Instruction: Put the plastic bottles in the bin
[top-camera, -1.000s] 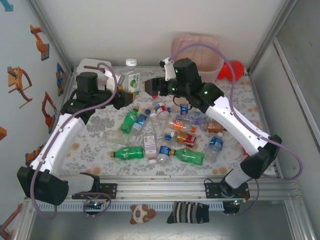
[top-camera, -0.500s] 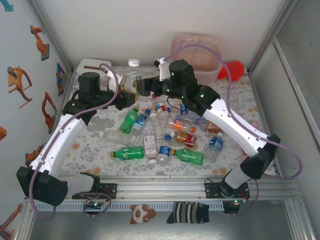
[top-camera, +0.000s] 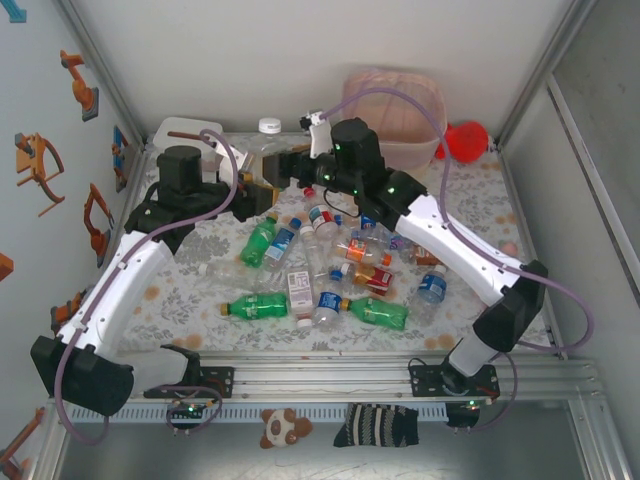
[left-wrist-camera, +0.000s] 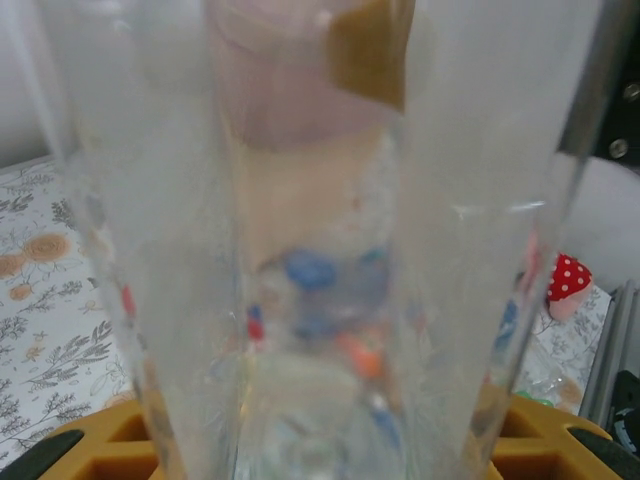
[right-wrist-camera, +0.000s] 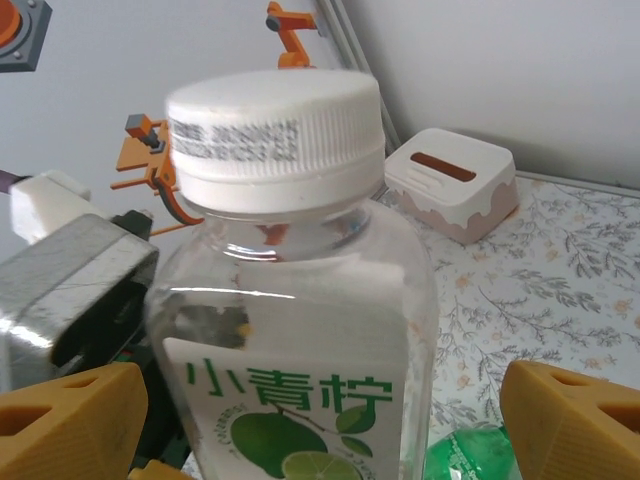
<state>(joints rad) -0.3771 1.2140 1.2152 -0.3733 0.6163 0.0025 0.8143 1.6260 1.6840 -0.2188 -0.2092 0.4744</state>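
Where the bottle is: lime drink bottle (right-wrist-camera: 290, 330), upright over the far-left worktop (top-camera: 190, 290), near the tissue box (right-wrist-camera: 450, 185).
Left pincer (top-camera: 258, 190): clamped on its lower body, presenting it.
Right pincer (top-camera: 283, 168): jaws wide, flanking the shoulder without touching; probably a handover.
Bin (top-camera: 425, 150): far right, well apart; open room above the loose bottles (top-camera: 330, 270).

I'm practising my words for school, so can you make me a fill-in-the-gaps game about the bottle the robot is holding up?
The clear bottle has a ____ cap.
The left pincer is ____ on it.
The right pincer is ____, its fingers clear of the bottle.
The white tissue box has a ____ slot.
Missing words: white, shut, open, brown.
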